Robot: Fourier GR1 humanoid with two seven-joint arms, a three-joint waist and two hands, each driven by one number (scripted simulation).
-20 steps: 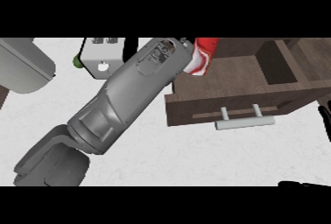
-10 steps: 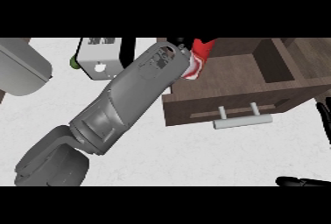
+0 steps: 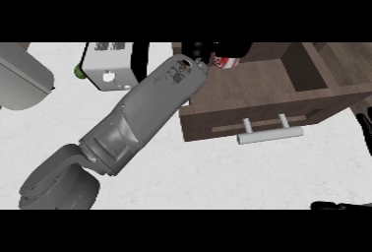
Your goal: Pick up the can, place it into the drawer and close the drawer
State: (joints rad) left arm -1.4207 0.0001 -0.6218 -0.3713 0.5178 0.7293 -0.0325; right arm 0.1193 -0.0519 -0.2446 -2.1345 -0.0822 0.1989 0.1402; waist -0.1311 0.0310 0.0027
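White speckled counter (image 3: 218,172) fills most of what I'm seeing, with the brown drawer (image 3: 247,93) pulled open on it, pale handle (image 3: 270,134) facing me. My left arm (image 3: 141,118) runs diagonally up from the lower left corner, and the left hand (image 3: 200,49) sits right at the top edge, over the back of the drawer. Only a bit of black shows there, so I honestly can't tell how the fingers are set. The can (image 3: 227,61), red with a silvery rim, is just to the right of that hand, inside the drawer at its far end; touching or not, can't say. Off to the hand's left there's a white box (image 3: 109,71) and a grey rounded thing (image 3: 22,81). My right hand (image 3: 341,205) barely peeks in, bottom right corner, dark fingers only.
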